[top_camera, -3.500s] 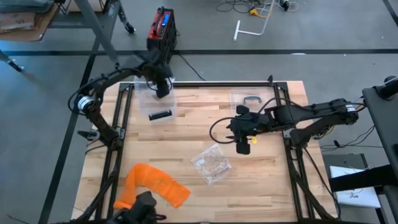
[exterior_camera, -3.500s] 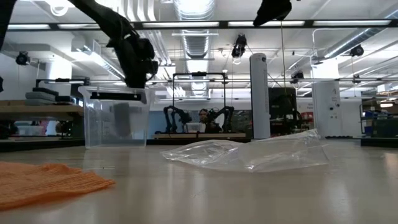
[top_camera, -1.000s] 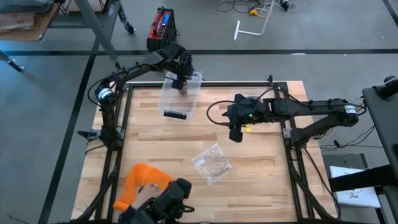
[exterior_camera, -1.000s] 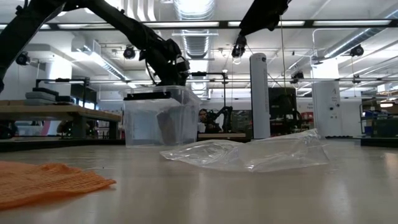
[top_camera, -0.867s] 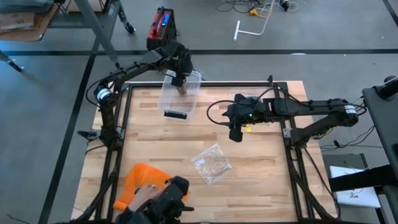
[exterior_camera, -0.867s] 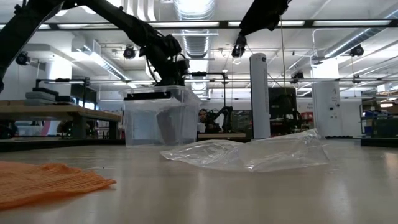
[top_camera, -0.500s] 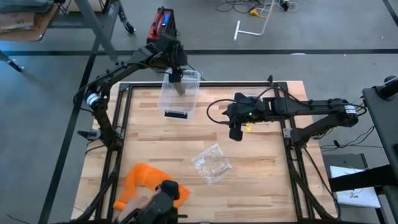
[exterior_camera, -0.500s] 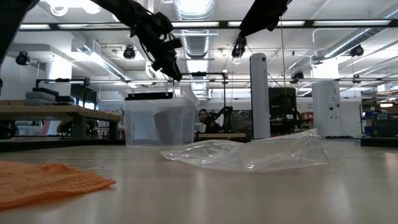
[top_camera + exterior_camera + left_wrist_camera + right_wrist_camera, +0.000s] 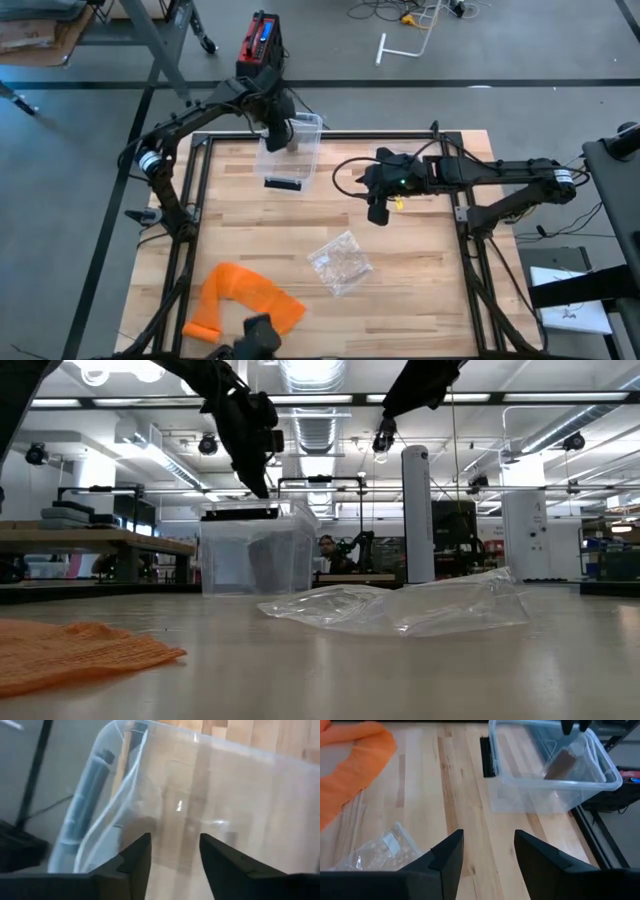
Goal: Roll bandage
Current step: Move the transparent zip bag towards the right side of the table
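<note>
Bandage [image 9: 245, 299]: orange, spread flat at the bench's [image 9: 420, 300] near-left corner, far from both tools.

High view: left tool [image 9: 277, 139] hangs over the bin [image 9: 290, 150] at the far edge; right tool [image 9: 377, 215] mid-bench, nearer the bandage, which lies diagonally from it past the bag [image 9: 340, 262].

Low view: bandage [image 9: 80, 650] flat, long axis across.

Wrist views: left tool [image 9: 173, 851] and right tool [image 9: 487, 851] both spread, empty.
</note>
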